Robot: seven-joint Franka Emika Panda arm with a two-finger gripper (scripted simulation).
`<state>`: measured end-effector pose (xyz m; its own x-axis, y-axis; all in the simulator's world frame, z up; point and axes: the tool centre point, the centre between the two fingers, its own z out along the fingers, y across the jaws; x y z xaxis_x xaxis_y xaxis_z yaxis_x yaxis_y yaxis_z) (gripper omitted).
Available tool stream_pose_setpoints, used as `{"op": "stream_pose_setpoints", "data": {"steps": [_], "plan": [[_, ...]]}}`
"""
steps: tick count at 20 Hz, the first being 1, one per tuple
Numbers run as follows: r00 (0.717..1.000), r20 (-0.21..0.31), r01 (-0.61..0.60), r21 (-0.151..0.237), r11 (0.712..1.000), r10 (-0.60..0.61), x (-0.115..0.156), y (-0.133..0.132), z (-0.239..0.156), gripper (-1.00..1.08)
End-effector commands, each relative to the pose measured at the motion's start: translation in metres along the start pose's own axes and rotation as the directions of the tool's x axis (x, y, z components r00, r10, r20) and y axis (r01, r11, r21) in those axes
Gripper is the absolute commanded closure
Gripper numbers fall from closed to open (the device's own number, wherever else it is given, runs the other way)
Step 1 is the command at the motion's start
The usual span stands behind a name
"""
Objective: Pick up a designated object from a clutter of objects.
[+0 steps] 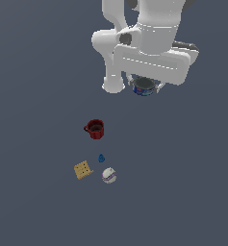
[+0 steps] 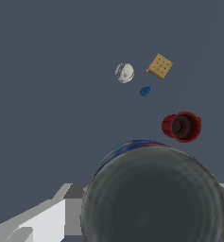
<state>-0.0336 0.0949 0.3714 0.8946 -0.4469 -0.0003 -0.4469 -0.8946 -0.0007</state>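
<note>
Judging by the views, the pick looked basically done: the can (image 1: pixel 144 86) was seemingly clamped in the gripper (image 1: pixel 144 85), well apart from the mug (image 1: pixel 95 129); jaw opening couldn't be seen.

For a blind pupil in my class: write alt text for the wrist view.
A blue can with a dark grey top fills the foreground, close under the camera. Beyond it on the grey floor sit a red mug, a tiny blue piece, a white striped ball and a tan cracker.
</note>
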Motion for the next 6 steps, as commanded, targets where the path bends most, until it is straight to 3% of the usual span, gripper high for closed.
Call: {"op": "stream_pose_setpoints", "data": {"steps": [1,6], "plan": [[1.0,0.0,0.0,0.0,1.0,0.0,0.0029,0.0014,-0.0077,1.08],[1.0,0.0,0.0,-0.001,1.0,0.0,0.0051,0.0013,-0.0114,1.08]]}}
